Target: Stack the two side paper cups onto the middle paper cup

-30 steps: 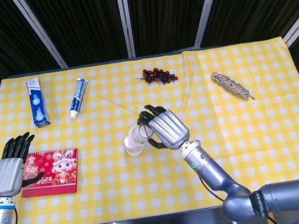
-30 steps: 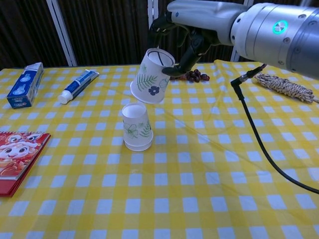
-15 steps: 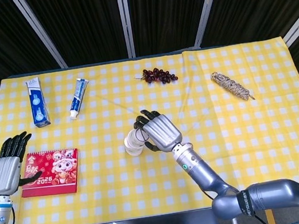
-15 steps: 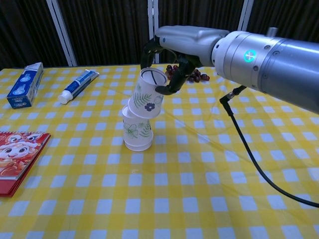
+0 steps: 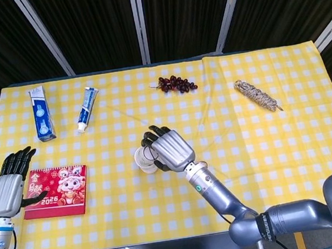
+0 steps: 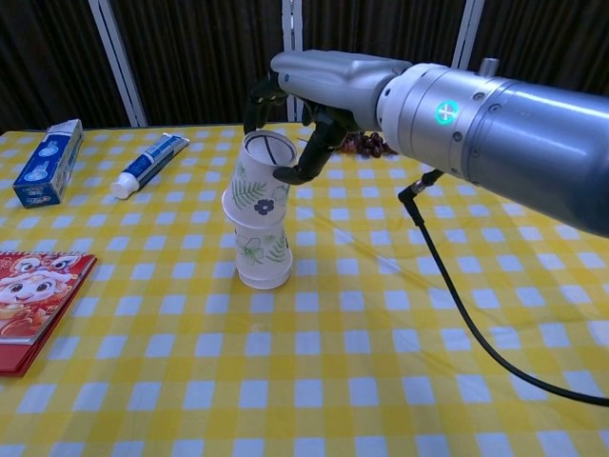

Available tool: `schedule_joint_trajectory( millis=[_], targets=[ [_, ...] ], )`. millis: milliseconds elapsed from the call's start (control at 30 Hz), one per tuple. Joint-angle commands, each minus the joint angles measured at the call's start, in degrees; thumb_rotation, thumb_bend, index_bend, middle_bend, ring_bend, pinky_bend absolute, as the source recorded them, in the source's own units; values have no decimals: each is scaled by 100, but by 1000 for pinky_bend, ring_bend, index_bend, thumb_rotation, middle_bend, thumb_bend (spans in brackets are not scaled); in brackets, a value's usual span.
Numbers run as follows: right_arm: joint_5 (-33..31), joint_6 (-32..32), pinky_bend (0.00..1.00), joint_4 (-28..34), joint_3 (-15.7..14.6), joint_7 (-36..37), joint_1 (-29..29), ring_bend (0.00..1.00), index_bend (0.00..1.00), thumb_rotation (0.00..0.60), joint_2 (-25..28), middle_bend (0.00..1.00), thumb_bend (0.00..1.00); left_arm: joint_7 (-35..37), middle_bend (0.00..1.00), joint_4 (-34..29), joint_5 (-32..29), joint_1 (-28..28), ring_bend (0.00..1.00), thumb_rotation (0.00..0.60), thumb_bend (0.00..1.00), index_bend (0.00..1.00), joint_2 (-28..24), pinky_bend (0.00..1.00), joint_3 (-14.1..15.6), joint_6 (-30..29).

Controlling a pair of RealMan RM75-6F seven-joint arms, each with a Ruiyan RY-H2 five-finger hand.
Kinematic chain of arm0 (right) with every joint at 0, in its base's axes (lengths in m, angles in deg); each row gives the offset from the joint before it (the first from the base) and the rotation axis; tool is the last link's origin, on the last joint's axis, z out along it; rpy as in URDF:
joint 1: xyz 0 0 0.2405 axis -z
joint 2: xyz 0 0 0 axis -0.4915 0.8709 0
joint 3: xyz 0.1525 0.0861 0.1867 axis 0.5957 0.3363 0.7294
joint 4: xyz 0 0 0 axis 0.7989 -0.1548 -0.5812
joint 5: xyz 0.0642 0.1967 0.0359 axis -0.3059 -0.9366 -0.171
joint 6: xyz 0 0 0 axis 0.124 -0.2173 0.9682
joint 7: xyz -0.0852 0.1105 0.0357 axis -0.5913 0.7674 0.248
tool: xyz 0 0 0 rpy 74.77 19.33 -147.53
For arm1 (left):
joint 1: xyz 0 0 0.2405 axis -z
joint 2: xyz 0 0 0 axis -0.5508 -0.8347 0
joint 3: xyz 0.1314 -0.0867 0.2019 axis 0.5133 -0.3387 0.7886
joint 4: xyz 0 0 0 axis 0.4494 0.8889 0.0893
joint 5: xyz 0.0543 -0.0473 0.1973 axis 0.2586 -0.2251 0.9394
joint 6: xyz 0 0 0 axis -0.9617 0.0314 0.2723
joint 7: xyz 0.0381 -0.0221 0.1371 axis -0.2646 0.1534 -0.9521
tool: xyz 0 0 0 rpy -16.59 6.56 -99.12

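You have matt white paper with printed leaves on the upper cup [image 6: 257, 186] and the lower cup [image 6: 262, 255]. Your right hand [image 6: 304, 95] has a smooth, satin grey metal-look shell and matt black fingers [image 6: 303, 164]. Checked yellow cloth [image 6: 381, 362] covers the desk. The red booklet [image 5: 57, 183] looks glossy.

The only legible writing is on the red booklet [image 5: 56, 191] at the lower left of the head view: the digits "2026" in small type beside a cartoon figure, with gold Chinese characters above that are too small to make out. The blue-and-white box [image 5: 41, 113] and the toothpaste tube [image 5: 87, 107] at the upper left carry print, but none of it can be read. The paper cups [image 6: 257, 219] show only leaf and flower patterns, no lettering.
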Motion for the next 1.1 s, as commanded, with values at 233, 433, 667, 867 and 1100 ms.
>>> schedule_joint_trajectory(
  millis=[233, 433, 667, 867, 1100],
  targets=[
    [23, 39, 276, -142, -98, -46, 25, 112, 211, 600, -34, 121, 130, -30, 0, -24, -21, 9, 0, 600, 136, 2, -6, 0, -2, 38],
    [91, 169, 271, -83, -109, -34, 132, 111, 197, 600, 119, 113, 129, -73, 0, -16, -22, 16, 0, 600, 135, 1, 16, 0, 0, 52],
    [348, 636, 204, 91, -333, 140, 665, 77, 189, 600, 705, 75, 129, -143, 0, 20, -31, -11, 0, 600, 136, 1, 41, 0, -9, -2],
    [1195, 1202, 133, -211, -1022, 1233, 1668, 8, 146, 600, 1294, 10, 129, -248, 0, 87, -62, -34, 0, 600, 136, 0, 127, 0, -44, -80],
    [1931, 1903, 74, -1217, -1689, 2948, 2897, 0, 82, 600, 1633, 0, 123, -434, 0, 321, -90, -45, 0, 600, 125, 0, 296, 0, -18, -76]
  ],
)
